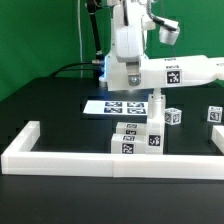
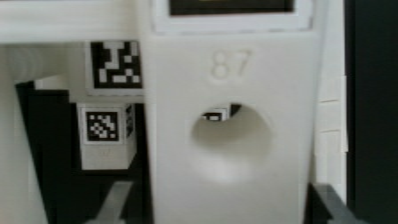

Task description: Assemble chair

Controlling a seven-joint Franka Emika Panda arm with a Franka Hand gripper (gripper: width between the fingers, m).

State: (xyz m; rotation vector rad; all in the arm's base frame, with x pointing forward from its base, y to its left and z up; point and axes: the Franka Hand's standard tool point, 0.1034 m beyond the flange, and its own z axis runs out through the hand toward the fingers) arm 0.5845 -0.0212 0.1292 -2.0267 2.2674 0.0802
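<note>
— Where is the chair at this moment?

— It is in pieces. The gripper is closed on a long white part. This part hangs in the air above the marker board and reaches out to the exterior view's right of it. A thin bar goes down from it, just beside the marker board. I cannot tell if it is joined or only stands behind. The stacked parts lie on the table in front of the marker board, on the camera's side.

— Will this part be hard to handle?

— I think it is not heavy. It looks stiff, like light rigid plastic, and not fragile. But the matte faces are smooth and the part is long, so when it is held near one end it may want to turn between the fingers.

— Where is the best place to hold it, then?

— On the flat parallel faces. In the wrist view the part fills the middle of the picture. I would keep away from the round hollow and from the tags. A hold closer to the middle would be steadier, in my opinion.
</note>
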